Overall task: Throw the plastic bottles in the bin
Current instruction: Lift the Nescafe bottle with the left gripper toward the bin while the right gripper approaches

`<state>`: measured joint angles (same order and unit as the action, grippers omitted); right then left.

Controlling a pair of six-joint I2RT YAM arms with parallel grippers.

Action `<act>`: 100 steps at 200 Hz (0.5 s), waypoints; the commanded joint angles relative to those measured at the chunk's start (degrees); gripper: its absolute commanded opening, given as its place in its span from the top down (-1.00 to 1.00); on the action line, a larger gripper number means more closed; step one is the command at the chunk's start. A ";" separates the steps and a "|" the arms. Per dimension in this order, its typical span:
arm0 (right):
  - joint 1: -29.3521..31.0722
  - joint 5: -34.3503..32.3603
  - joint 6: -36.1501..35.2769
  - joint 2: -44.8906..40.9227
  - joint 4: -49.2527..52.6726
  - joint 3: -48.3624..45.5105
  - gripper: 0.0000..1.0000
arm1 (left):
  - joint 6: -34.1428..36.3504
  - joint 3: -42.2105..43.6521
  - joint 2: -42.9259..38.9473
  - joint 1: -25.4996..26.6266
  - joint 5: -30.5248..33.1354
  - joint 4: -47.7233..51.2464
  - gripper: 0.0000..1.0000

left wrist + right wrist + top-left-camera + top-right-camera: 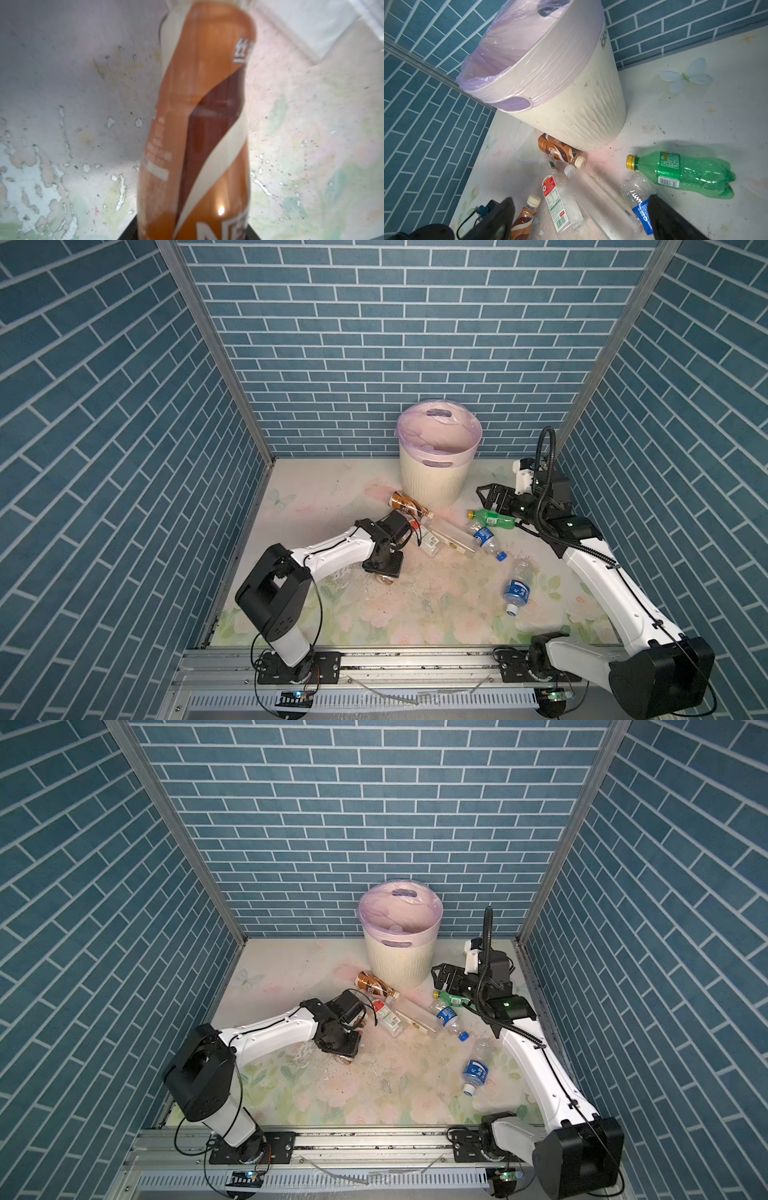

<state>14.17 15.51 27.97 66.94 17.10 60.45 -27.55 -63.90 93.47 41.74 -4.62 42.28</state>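
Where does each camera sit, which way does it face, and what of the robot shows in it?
Top views: high in front, looking down and back; both arms, left claw and right claw show.
Left wrist: on the left arm, looking along the gripped brown-and-cream plastic bottle; only black finger edges show.
Right wrist: behind the open right claw, facing the cream ribbed round bin; both fingers show.
Shared: top views and right wrist see the bin.
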 commanded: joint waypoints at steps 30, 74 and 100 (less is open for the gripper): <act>-0.17 5.41 4.42 2.41 -3.85 0.81 -0.99 | 3.41 -7.96 -8.50 -4.25 2.60 2.52 -0.01; -0.03 10.77 9.44 6.63 -8.42 3.69 -0.98 | 3.89 -15.37 -9.55 -7.03 1.00 2.13 -0.04; 0.53 12.49 11.33 9.25 -9.37 7.50 -0.98 | 4.01 -19.92 -7.54 -7.19 -1.59 -0.21 -0.04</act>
<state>14.24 24.32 35.24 74.50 11.46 61.49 -24.53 -80.29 83.92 34.83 -3.75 43.07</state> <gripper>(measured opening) 0.993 0.538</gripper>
